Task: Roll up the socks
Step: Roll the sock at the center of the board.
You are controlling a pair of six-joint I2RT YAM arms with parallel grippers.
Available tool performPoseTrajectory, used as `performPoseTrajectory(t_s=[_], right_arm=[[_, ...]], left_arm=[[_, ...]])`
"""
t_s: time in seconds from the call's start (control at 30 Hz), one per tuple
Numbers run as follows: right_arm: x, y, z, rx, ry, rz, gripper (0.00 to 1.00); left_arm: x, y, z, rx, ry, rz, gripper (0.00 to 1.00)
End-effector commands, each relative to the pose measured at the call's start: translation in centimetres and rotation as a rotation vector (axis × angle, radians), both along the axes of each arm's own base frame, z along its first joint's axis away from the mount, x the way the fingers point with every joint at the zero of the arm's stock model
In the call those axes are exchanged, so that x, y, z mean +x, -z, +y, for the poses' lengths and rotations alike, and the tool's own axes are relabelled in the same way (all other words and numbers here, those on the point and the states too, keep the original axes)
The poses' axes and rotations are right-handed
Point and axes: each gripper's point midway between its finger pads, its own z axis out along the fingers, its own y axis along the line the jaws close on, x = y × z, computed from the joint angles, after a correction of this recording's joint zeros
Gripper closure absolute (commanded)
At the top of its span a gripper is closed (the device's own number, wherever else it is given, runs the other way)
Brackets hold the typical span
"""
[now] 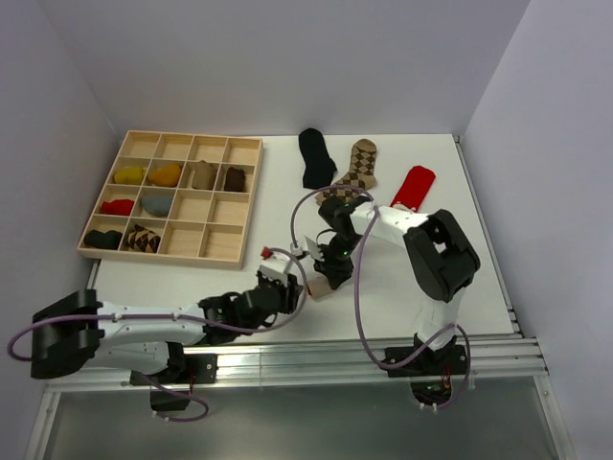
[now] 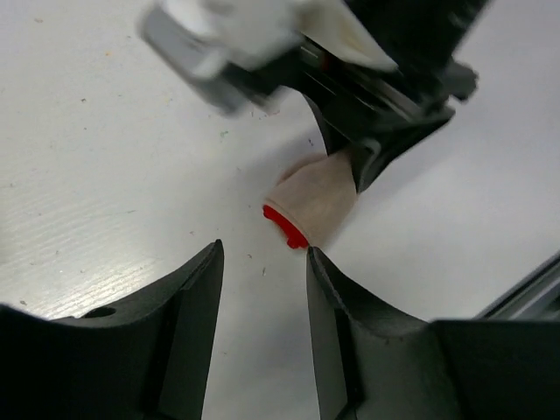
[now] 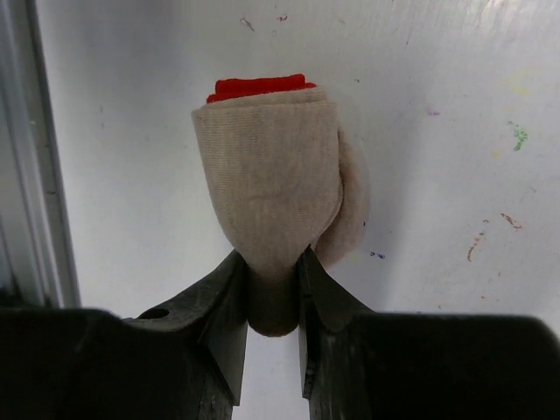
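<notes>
The step in hand looks like finishing the roll of the tan sock (image 3: 276,175), a tight bundle with a red band at one end. It sits low in the centre of the overhead view, on the white table (image 1: 421,273) or just above it; I cannot tell which. To do this well, I judge that the right tool (image 3: 273,289) should hold its pinch on the narrow end so the layers cannot spring apart. The other tool should come in level with the red-banded end and close across the full thickness of the roll, not just the outer layer. Letting go is safest only once the bundle is firmly pinched by one side or lies settled on the table. The right tool is clenched on the sock's narrow end, its jaws close together with fabric squeezed between them. The left tool (image 2: 262,255) is released, its jaws moderately apart with nothing between them, aimed at the red end and near it but not touching. A black sock (image 1: 314,156), an argyle sock (image 1: 357,165) and a red sock (image 1: 414,185) lie flat in the upper middle, while the wooden grid tray (image 1: 163,253) at upper left holds rolled ones.
</notes>
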Motion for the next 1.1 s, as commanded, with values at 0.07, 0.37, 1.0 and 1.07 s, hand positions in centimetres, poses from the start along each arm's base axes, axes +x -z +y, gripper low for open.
performPoseTrajectory(t_s=[0.07,0.37,1.0,1.07], right_arm=[[-0.8,1.3,-2.6,-0.136,0.01,0.148,0.77],[0.0,2.4,-3.0,-0.202,0.044,0.173,0.76],[0.0,2.8,-3.2,-0.243,0.043,0.238,0.76],[0.0,2.8,-3.2,-0.247,0.04,0.244,0.75]], left_arm=[[0.0,-0.2,-1.8,0.246,-0.039,-0.204,0.52],[-1.8,1.7,-7.4,0.494,0.241,-0.318,0.43],[-0.5,6.4,-9.8,0.736,0.512,-0.342,0.39],[-0.3,6.8,-9.9,0.752,0.521,-0.334,0.4]])
